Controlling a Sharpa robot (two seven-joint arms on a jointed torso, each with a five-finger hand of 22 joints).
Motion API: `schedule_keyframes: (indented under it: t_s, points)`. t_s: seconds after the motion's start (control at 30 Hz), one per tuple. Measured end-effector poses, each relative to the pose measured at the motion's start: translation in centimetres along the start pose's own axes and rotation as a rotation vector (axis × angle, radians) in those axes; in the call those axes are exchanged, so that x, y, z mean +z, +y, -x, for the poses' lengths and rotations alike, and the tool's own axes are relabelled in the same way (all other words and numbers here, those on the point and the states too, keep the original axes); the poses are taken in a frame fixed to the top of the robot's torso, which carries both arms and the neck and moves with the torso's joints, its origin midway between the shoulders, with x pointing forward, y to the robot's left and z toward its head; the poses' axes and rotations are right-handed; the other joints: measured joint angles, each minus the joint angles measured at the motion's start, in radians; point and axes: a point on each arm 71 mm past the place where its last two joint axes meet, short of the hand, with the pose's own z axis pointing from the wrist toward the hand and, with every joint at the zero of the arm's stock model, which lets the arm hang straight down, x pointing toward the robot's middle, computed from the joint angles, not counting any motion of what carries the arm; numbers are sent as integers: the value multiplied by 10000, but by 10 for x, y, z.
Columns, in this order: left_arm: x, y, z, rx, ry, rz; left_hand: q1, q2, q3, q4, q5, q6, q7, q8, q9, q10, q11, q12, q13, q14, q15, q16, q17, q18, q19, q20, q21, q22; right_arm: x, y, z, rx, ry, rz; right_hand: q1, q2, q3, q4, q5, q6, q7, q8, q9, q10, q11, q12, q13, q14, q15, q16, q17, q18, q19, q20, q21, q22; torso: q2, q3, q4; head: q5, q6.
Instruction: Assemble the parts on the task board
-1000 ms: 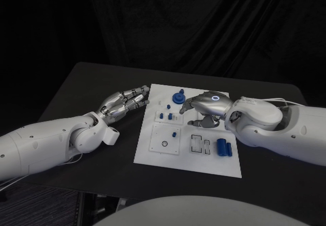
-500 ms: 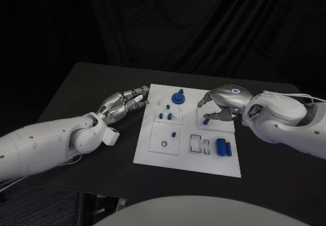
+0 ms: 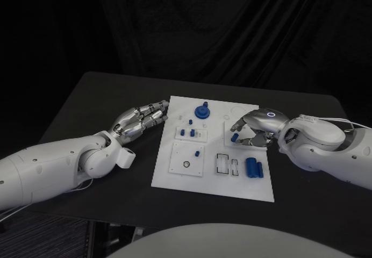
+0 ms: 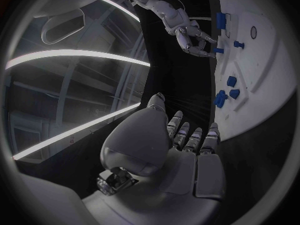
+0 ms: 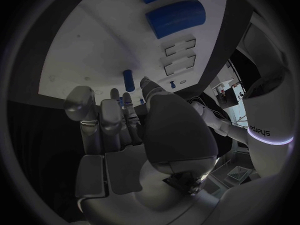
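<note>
The white task board [image 3: 174, 180] lies mid-table. A small blue peg [image 3: 235, 137] stands upright near the board's right edge. My right hand [image 3: 252, 129] is curled just to the right of it, thumb and fingertips close around the peg [image 5: 128, 79]. Whether they grip it I cannot tell. My left hand [image 3: 142, 120] hovers off the board's left edge with its fingers stretched out side by side, holding nothing. A blue knob [image 3: 202, 112] stands at the board's far end. Four small blue pieces [image 3: 187, 131] sit in the left half.
Two blue cylinders [image 3: 254, 167] lie side by side on the board's near right part, beside two rectangular slots [image 3: 224, 164]. Bare black table [image 3: 93, 102] surrounds the board. My right forearm [image 3: 326, 148] reaches in from the board's right side.
My right hand drew back from the board's middle to its right edge, leaving the blue peg standing there. It then sank to the peg again. The left hand barely moved.
</note>
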Motion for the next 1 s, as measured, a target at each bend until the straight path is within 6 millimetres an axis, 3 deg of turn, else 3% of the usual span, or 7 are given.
schedule_keyframes:
  t_s: [0.23,0.33,0.47,0.57,0.67,0.87,1.0]
  points:
    - [-1,0,0,30,-65,-78,-83,-82,-125,72,0,-43,-136,0,-11,-1,-75,0,-1,-187,-340,-49,-36,0,-195,-195,-51,-582,3,1,-7,87,131,11,192,116,45,-108,167,81,80,0,-78,360,-65,-273,-105,1,-1,1,-49,0,29,-29,0,-1,0,2,0,-36,0]
    - [-1,1,0,41,-95,-80,-120,-120,-166,112,0,-2,-329,0,-11,-23,-166,-70,-1,-180,-506,-49,-42,0,-246,121,-51,-607,4,1,-9,100,161,15,513,124,180,-326,614,231,39,36,-80,488,-37,-439,-181,1,-1,-13,-94,-1,64,-64,0,-1,0,8,-2,-42,0]
    - [-1,1,1,77,-142,-92,-120,-120,-165,112,0,-84,-1035,0,-31,-23,-166,-117,-4,-180,-506,-49,-46,0,-230,206,-69,-712,6,0,-11,108,197,-8,731,174,393,-561,1057,400,12,81,-80,641,-61,-679,-280,1,-1,-73,-159,0,64,-64,-87,-2,0,9,0,-44,0]
    - [-2,1,1,91,-171,-93,-120,-120,-165,112,0,-281,-1238,-48,-67,-29,-172,-197,-18,-181,-895,-49,-46,-1,-318,-542,-117,-979,7,0,-12,108,212,-15,772,133,460,-629,1118,439,43,81,-80,712,-61,-720,-314,1,-1,-79,-177,-1,64,-64,-87,-2,0,9,0,-38,0]
    - [-2,1,1,109,-201,-93,-120,-120,-165,112,0,-362,-1320,-69,-79,-75,-348,-285,-21,-179,-1080,-49,-46,1,-337,-992,-117,-1095,8,-1,-13,108,223,-23,810,171,499,-668,1118,439,43,80,-80,715,-59,-736,-325,1,-1,-79,-178,0,64,-64,-87,-2,0,9,-4,-13,0]
    - [-2,2,1,121,-232,-91,-120,-120,-165,112,24,-478,-1204,-69,-96,-110,-467,-359,-40,-178,-1099,-48,-46,0,-336,-1057,-116,-1111,9,0,-13,107,230,-12,863,224,667,-722,1117,700,87,181,-29,907,-53,-866,-380,0,-1,-78,-178,-1,64,-64,-87,-2,-2,2,-3,-23,0]
    - [-3,3,1,114,-238,-82,-120,-120,-165,112,61,-510,-1172,-68,-97,-133,-442,-391,-40,-187,-866,-48,-45,0,-325,-885,-116,-1104,10,0,-14,108,229,4,863,224,760,-760,1117,995,128,323,75,1076,-82,-929,-421,0,-1,-78,-178,-1,64,-64,-87,-3,-4,1,2,-35,0]
